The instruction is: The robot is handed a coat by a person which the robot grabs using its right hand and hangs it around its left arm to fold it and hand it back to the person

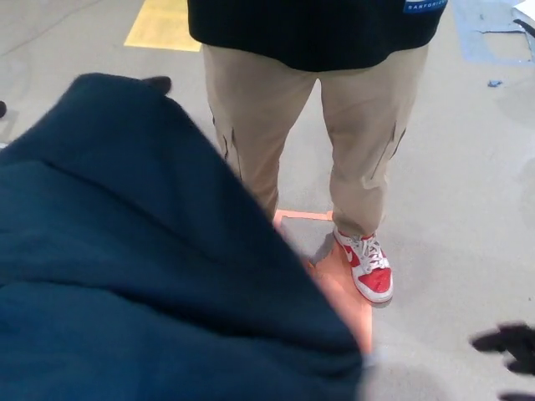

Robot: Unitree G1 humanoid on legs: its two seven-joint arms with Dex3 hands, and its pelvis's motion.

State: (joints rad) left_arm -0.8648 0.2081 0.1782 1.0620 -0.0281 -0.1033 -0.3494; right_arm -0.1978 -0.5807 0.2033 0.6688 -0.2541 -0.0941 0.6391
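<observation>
Directly below us the dark blue coat (142, 276) fills the left half and the bottom of the head view. It hangs in a broad, heavy fold that runs from the upper left down to the lower middle. It lies over our left arm, which is wholly hidden under the cloth. Only a small dark tip of our left hand (157, 83) shows past the coat's upper edge, so we cannot tell whether that hand is spread or closed.

Our right hand (510, 344) is low at the right edge, well apart from the coat. It is a blurred black shape with nothing visibly in it, and we cannot tell how it is set.

Facing us stands a person in khaki trousers (359, 134) and a black top (318, 29). One red and white shoe (368, 269) rests on an orange mat (343, 294) on the grey floor (468, 209). The coat's edge covers the left part of that mat. A yellow patch (163, 25) lies on the floor at the top left, behind the person.
</observation>
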